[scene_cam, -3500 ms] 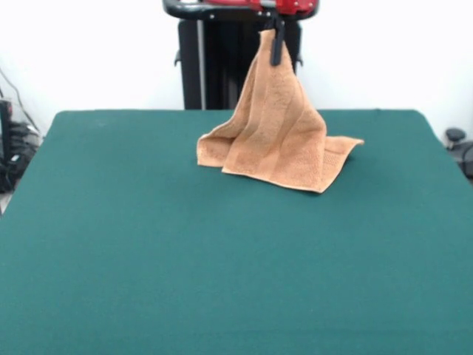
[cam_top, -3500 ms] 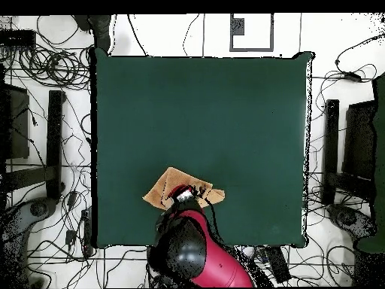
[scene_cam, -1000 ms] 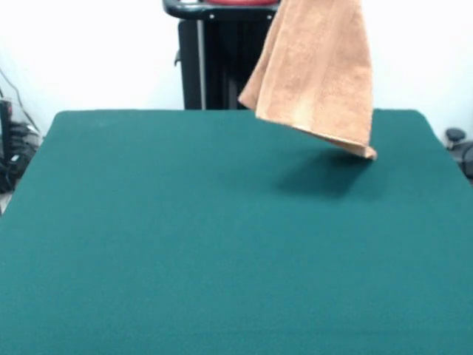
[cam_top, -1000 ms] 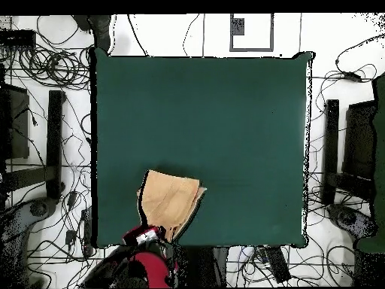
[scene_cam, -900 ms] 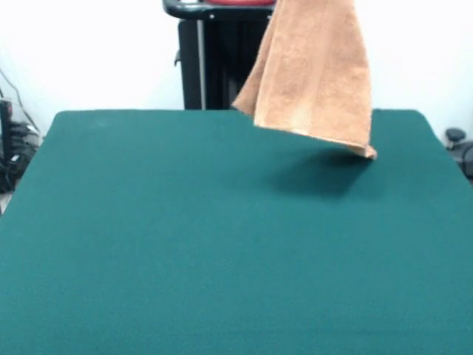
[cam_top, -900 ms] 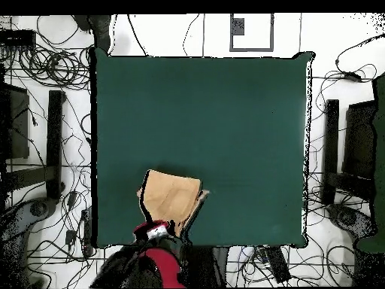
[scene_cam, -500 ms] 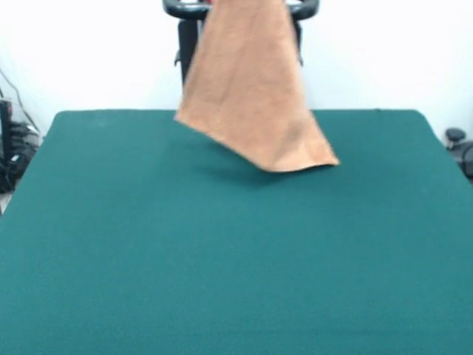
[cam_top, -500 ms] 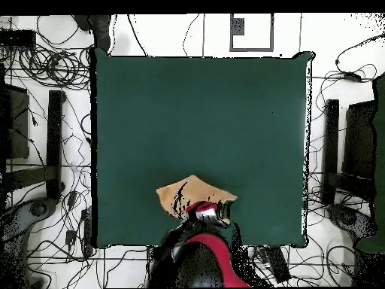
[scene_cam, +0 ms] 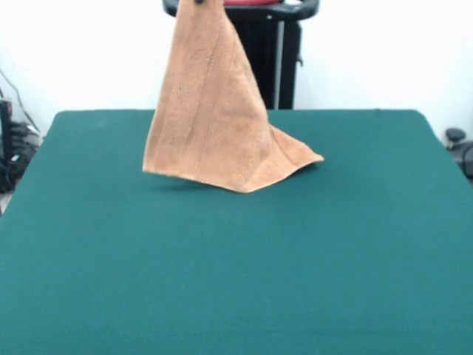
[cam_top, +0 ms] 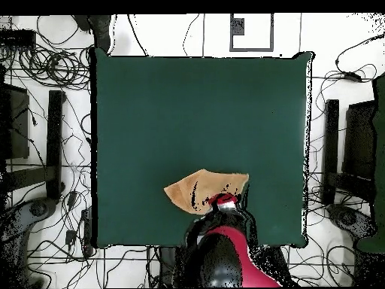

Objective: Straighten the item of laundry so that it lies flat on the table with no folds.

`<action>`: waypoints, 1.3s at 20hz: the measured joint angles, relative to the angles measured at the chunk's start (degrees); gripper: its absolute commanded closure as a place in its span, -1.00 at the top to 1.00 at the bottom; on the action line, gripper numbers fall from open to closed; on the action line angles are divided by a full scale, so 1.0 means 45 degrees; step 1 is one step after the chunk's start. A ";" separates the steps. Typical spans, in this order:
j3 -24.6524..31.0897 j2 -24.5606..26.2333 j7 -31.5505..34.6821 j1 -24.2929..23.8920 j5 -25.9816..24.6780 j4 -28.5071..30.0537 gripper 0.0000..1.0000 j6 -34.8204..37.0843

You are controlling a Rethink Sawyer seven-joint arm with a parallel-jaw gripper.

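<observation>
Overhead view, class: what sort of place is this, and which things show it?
Probably a robotics lab. A red robot arm holds up a towel over a green-covered table, and loose cables sprawl across the floor around it.

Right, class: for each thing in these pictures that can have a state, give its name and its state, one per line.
Towel: held up by its top, hanging in a cone, not flat; lower right corner on the table.
Table: bare green cloth in front of the towel.
Gripper: above the towel; grip hidden.
</observation>
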 measured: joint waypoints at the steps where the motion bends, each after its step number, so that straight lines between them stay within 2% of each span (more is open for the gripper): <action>1: 0.0243 -0.0027 0.0000 -0.0180 -0.0191 0.0076 -1.00 -0.0054; 10: 0.1806 -0.0079 0.0000 -0.1065 -0.1504 0.0365 -1.00 -0.0125; 26: 0.2683 -0.0075 0.0000 -0.1429 -0.2348 0.0544 -1.00 -0.0615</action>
